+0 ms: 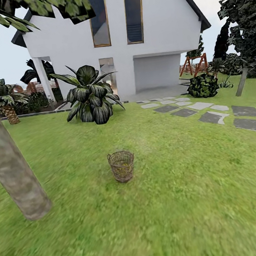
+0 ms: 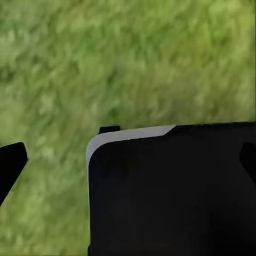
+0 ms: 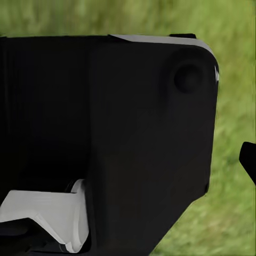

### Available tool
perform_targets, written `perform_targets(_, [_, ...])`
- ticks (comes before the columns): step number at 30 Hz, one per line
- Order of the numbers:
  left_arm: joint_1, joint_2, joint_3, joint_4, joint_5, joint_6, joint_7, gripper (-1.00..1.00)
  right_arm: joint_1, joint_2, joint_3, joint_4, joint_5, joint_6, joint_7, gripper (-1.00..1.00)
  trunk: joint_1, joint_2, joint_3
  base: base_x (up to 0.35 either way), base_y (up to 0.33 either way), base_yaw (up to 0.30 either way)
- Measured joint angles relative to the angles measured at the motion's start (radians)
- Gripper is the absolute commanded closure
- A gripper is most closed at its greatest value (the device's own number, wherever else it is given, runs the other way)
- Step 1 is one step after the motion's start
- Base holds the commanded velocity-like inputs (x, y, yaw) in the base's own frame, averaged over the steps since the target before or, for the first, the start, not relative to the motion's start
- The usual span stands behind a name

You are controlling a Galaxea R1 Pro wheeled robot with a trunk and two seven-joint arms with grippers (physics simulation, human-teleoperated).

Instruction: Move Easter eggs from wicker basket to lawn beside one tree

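The wicker basket (image 1: 121,166) stands upright on the lawn (image 1: 191,192), a few steps ahead in the head view. Something yellowish shows through its weave; I cannot make out separate Easter eggs. A thick grey-brown tree trunk (image 1: 14,172) leans up at the left, a short way from the basket. In the left wrist view my left gripper (image 2: 128,160) is open over grass, its dark fingertips (image 2: 12,160) far apart, with my black body panel behind. My right gripper (image 3: 128,160) is open too; one fingertip (image 3: 248,159) shows at the frame's edge and the other is lost against the dark panel.
A white house (image 1: 153,33) closes the far side. A broad-leaved plant (image 1: 89,96) grows beyond the basket, and a short palm (image 1: 8,109) stands far left. Grey stepping stones (image 1: 210,116) run off to the right past a dark shrub (image 1: 203,85) and a thin trunk (image 1: 242,81).
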Motion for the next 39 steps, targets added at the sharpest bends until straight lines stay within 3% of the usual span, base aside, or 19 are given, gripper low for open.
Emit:
perform_targets(17, [0.000, 0.000, 0.000, -0.001, 0.000, 0.000, -0.001, -1.00, 0.000, -0.001, 0.001, 0.003, 0.001, 0.001, 0.000, -1.00, 0.000, 0.000, -0.001, 0.318, 0.039, -0.237])
perform_targets(39, [0.000, 0.000, 0.000, -0.001, 0.000, 0.000, 0.000, -1.00, 0.000, 0.003, 0.009, 0.000, 0.003, 0.001, 0.000, -1.00, 0.000, 0.000, -0.002, 0.332, -0.008, 0.019])
